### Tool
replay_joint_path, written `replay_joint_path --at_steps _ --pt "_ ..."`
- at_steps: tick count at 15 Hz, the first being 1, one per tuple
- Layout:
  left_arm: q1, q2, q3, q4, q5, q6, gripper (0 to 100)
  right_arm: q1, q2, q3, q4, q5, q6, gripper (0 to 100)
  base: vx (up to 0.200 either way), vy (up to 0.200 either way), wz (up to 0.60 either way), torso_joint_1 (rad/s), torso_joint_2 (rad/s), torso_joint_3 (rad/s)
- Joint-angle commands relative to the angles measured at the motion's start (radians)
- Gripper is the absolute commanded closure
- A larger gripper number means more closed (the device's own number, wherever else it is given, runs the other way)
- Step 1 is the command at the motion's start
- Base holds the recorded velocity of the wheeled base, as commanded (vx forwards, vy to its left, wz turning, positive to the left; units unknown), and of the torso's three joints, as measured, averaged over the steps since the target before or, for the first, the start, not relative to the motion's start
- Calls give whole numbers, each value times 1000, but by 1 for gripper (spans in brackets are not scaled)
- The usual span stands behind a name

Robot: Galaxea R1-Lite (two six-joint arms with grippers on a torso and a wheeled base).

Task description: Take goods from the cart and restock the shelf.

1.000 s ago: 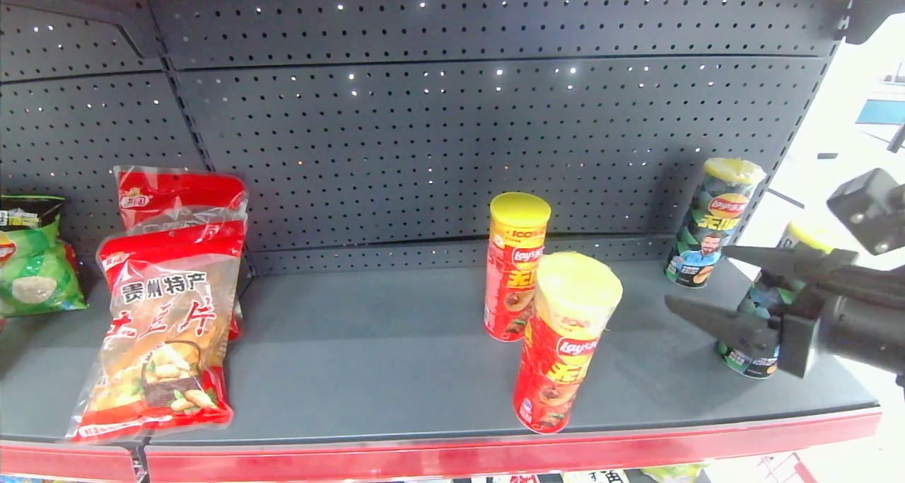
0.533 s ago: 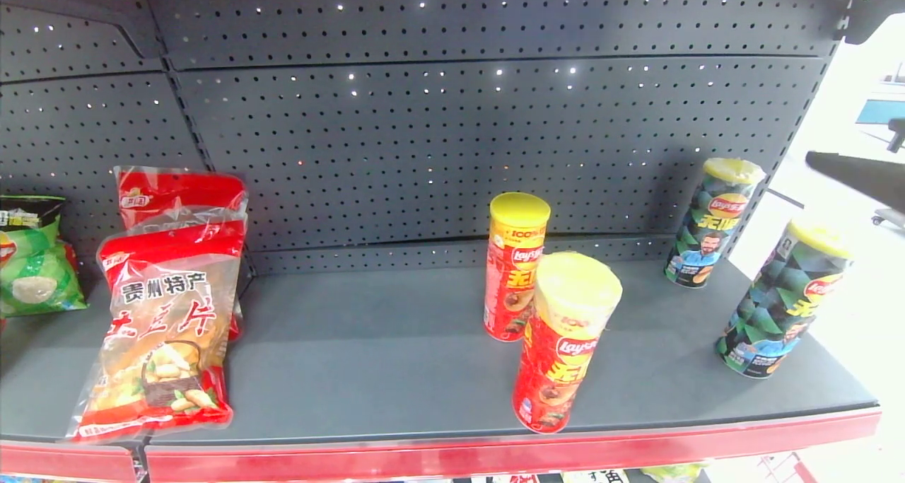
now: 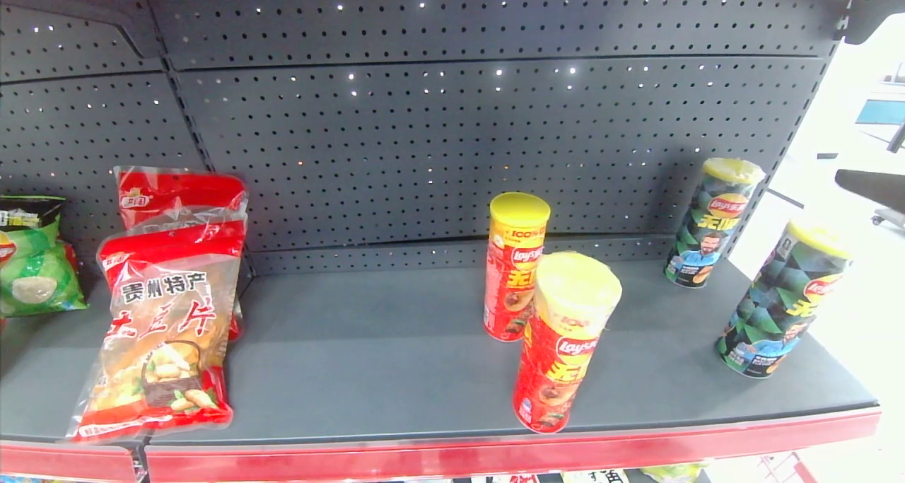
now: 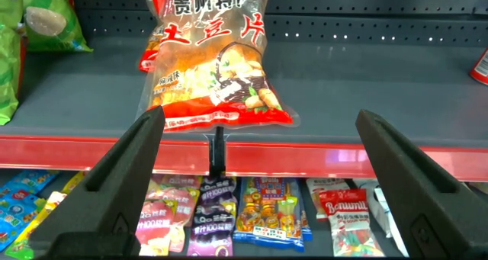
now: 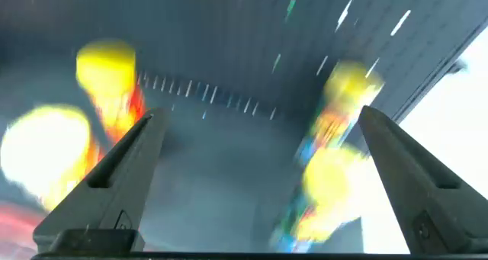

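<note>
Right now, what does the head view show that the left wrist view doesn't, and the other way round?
Head view: the two dark green cans at the shelf's right end, plus both red cans in full. Left wrist view: the left gripper, open, and candy packets on the tier below. Shared: the front red snack bag, the green bag and the shelf's red front edge.
</note>
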Motion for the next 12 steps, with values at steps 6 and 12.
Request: replay_joint_path --at_steps 6,12 --pt "1 1 0 -1 1 0 0 161 45 359 -191 221 5 0 0 0 0 0 0 0" --pt "1 1 0 -1 1 0 0 184 338 382 -480 301 4 0 0 0 0 0 0 0"
